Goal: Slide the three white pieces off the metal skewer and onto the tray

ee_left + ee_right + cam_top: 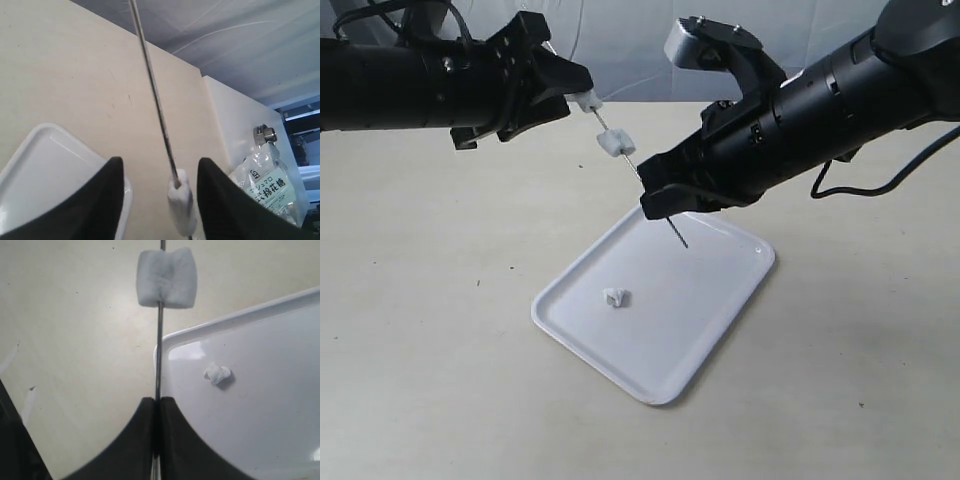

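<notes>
The metal skewer [631,163] slants down over the white tray [705,300], its tip [682,240] well above the tray's far part. My right gripper [655,203] is shut on the skewer [158,365] low down. One white piece [616,142] [166,277] sits mid-skewer, above the right jaws. A second white piece [588,100] sits higher, between the fingers of my open left gripper [576,94]; in the left wrist view this piece [181,205] touches neither finger [220,200]. A third white piece [616,297] lies loose on the tray [260,405].
The tray lies slantwise on a pale tabletop [440,330]. A clear bag of white sweets [270,185] and a small metal fitting [265,134] are off the table's far side. Grey cloth hangs behind the table.
</notes>
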### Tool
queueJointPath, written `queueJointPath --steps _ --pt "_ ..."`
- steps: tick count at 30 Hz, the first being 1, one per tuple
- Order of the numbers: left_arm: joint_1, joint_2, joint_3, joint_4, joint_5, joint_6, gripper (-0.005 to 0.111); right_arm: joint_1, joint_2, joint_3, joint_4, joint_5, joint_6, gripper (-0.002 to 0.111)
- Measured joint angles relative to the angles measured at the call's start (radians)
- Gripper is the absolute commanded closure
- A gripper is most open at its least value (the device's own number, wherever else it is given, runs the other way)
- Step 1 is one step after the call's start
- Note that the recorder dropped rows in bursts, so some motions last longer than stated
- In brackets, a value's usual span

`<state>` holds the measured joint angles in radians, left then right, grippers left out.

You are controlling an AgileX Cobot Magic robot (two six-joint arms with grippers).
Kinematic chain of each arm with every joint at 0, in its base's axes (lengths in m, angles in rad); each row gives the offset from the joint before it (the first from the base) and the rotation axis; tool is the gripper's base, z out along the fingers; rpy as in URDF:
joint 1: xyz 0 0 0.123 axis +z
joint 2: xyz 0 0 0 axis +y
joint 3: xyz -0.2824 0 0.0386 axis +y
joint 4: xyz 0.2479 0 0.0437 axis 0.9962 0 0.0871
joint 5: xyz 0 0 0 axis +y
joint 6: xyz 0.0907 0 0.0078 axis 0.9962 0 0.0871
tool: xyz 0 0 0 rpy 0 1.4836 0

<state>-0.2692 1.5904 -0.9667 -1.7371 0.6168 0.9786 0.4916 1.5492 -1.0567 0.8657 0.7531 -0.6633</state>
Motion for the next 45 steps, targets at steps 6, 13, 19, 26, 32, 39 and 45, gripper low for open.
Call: queueJointPath --steps 6,13,19,26,32,39,45 --pt "0.0 -0.001 0.0 0.0 0.025 -0.033 0.073 0.0 0.0 0.0 -0.002 0.002 0.007 0.109" --pt "0.0 -0.001 0.0 0.0 0.048 -0.048 0.093 0.0 0.0 0.0 -0.002 0.002 0.008 0.109" --pt "0.002 -0.001 0.0 0.0 0.07 -0.06 0.107 0.0 0.0 0.0 -0.004 0.005 0.012 0.109" --pt "0.058 -0.001 -0.029 0.022 0.072 -0.06 0.107 0.0 0.0 -0.009 -0.055 0.056 0.044 0.109" --pt "0.069 -0.001 -0.038 0.018 -0.004 -0.058 0.107 0.0 0.0 -0.009 -0.118 0.129 0.069 0.109" --pt "0.069 -0.001 -0.063 0.017 -0.221 -0.005 0.107 0.0 0.0 -0.009 -0.173 0.219 0.105 0.109" --pt "0.08 -0.002 -0.125 0.005 -0.457 0.12 0.107 0.0 0.0 -0.009 -0.244 0.297 0.137 0.109"
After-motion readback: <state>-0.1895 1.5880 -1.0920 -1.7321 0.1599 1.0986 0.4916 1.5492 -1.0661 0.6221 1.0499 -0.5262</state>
